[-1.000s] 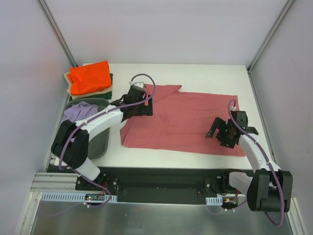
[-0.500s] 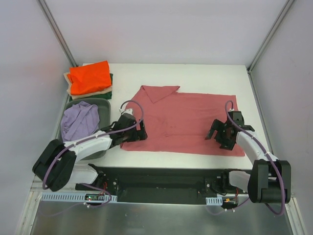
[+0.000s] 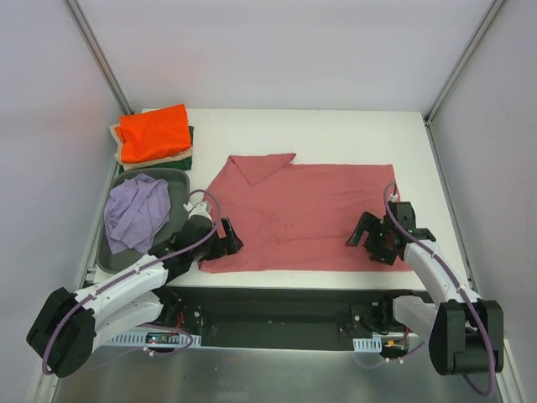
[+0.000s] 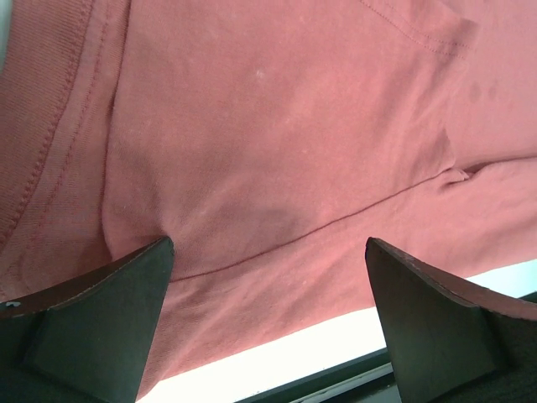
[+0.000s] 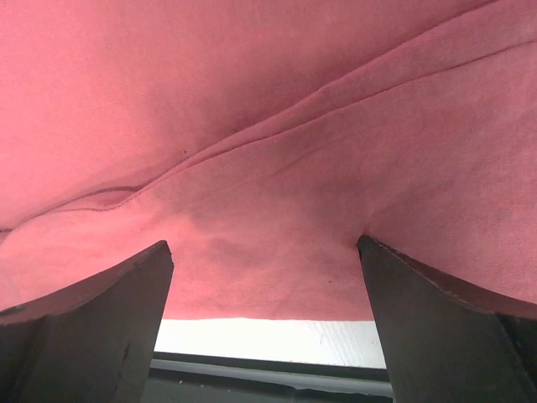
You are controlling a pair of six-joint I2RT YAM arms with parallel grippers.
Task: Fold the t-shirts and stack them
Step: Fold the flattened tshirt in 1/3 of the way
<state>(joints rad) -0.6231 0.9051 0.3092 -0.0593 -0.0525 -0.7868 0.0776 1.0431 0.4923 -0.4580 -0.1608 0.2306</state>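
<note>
Top view: dusty rose-red shirt point(image 3: 302, 214) lies spread flat across the middle of the white table point(image 3: 336, 134), long side running left to right, its near hem close to the table's near edge. At the far-left corner a flap of the cloth is turned back over itself.

Left gripper point(image 3: 225, 241) sits low at the shirt's near-left corner, arm stretched out flat from its base. From the left wrist camera I see both fingers point(image 4: 101, 319) spread wide apart, with rose cloth filling the gap between them. A seam runs across it, and creases gather toward the fingertips. A strip of bare table shows just below the hem.

Right gripper point(image 3: 373, 242) sits on the near-right corner of the same shirt. Its wrist camera shows much the same. The fingers point(image 5: 436, 319) are held well apart, tips down on the fabric, with a fold line running diagonally above them and the hem and a white strip of table beneath. Neither pair is closed on the cloth, as far as I can see.

Lavender shirt point(image 3: 134, 210) is bunched inside the grey bin point(image 3: 180, 180) at the table's left edge, just beside the left arm. Behind the bin, in the far-left corner, is a folded stack. The orange shirt point(image 3: 153, 132) is on top, the beige shirt point(image 3: 172, 156) shows under it, and the dark green shirt point(image 3: 190, 138) peeks out at the right side. The stack sits well apart from the rose-red shirt.
</note>
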